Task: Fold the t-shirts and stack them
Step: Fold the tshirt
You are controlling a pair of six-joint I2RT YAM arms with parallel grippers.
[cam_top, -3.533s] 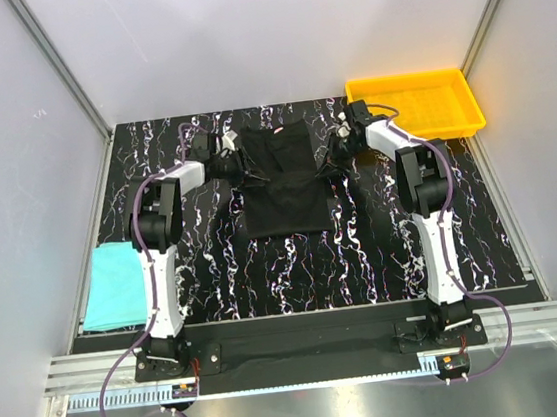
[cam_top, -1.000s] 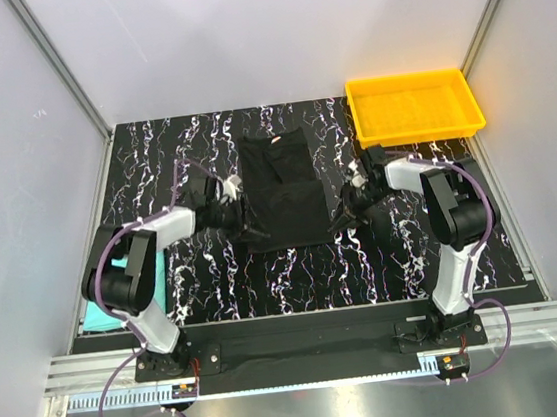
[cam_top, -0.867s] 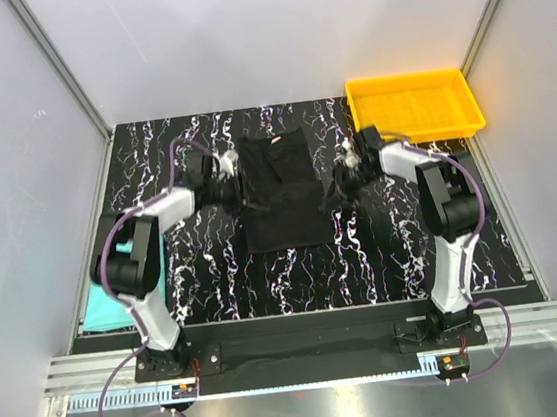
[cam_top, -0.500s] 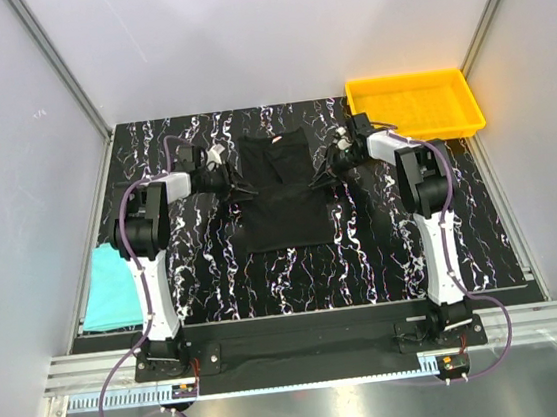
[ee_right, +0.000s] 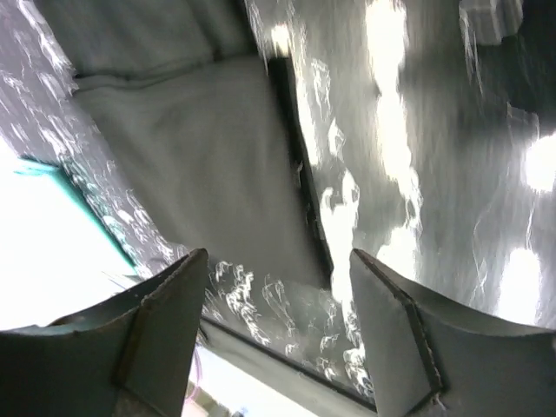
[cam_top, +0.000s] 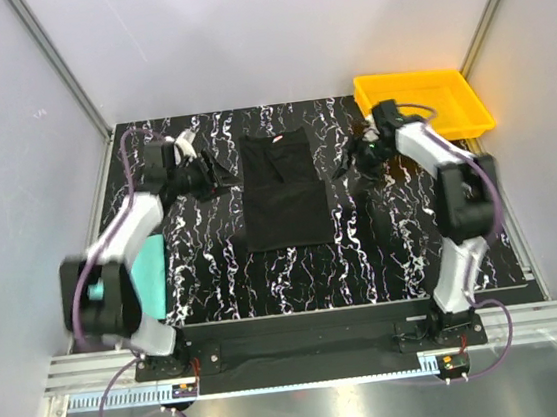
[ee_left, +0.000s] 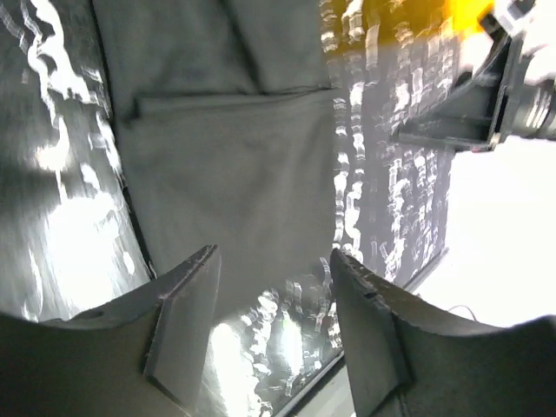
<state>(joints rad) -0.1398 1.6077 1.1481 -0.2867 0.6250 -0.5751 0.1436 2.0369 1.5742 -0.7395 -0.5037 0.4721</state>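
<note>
The black t-shirt (cam_top: 282,193) lies flat near the middle of the counter (cam_top: 385,257), folded into a narrow upright rectangle; its small white neck label (cam_top: 277,138) sits at the far end, and a fold edge crosses it about halfway down. The teal t-shirt (cam_top: 150,268) lies at the left edge of the counter, partly hidden behind the left arm (cam_top: 120,227), well apart from the black one; the two are not stacked.

The left fingers (ee_left: 182,321) are spread wide with nothing between them; they hang above the counter just left of the black shirt's far half, not touching the cloth. The right fingers (ee_right: 161,330) are likewise spread wide and hold nothing; they hang just right of the shirt's far half, also apart from it. Each wrist view looks down between its own fingers onto the folded black cloth and the marbled counter.

A yellow tray (cam_top: 422,101) sits in the far right corner, close behind the right arm (cam_top: 445,164); the left arm's lower part is blurred in the top view.
</note>
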